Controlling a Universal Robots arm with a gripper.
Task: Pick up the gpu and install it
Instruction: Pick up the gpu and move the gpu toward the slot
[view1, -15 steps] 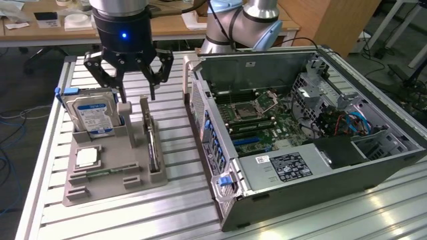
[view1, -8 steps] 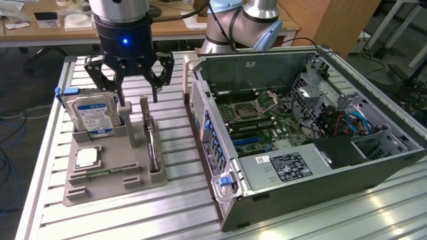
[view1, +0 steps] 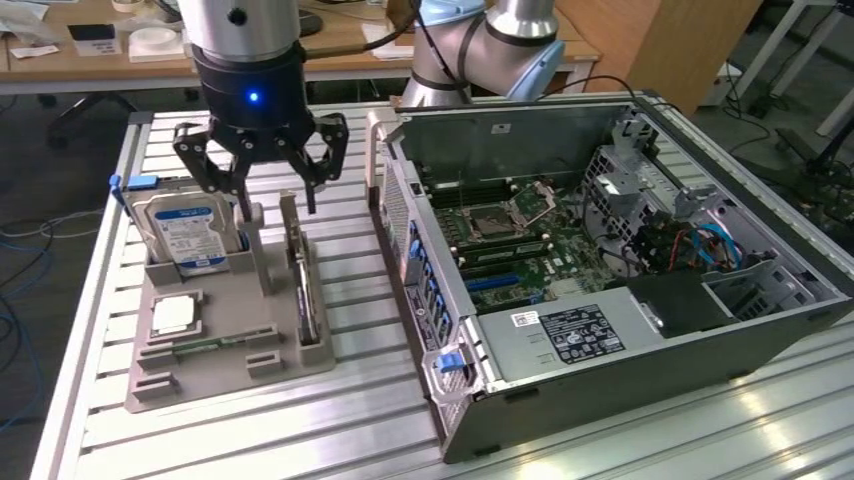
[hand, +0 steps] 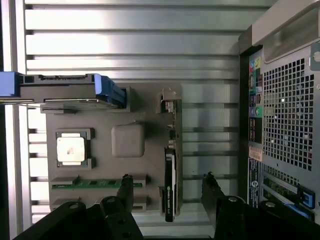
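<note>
The gpu (view1: 304, 292) stands on its long edge in a slot along the side of a grey holder (view1: 234, 300) nearest the computer case. Its pale bracket end points away from the table's front. In the wrist view the gpu (hand: 170, 192) is a thin dark strip with a pale edge, and its bracket sits at the far end. My gripper (view1: 271, 190) hangs open above the gpu's bracket end, a short way over it and not touching. In the wrist view the gripper (hand: 167, 178) has one finger on each side of the card, and nothing is held.
The grey holder (hand: 150, 115) also carries a blue-labelled hard drive (view1: 187, 235) standing upright, a square silver CPU (view1: 174, 315) and a green memory stick (view1: 200, 347). An open computer case (view1: 747, 330) lies on the exterior view's right, its motherboard (view1: 527, 250) exposed. Its rear panel (hand: 285, 115) is close beside the holder.
</note>
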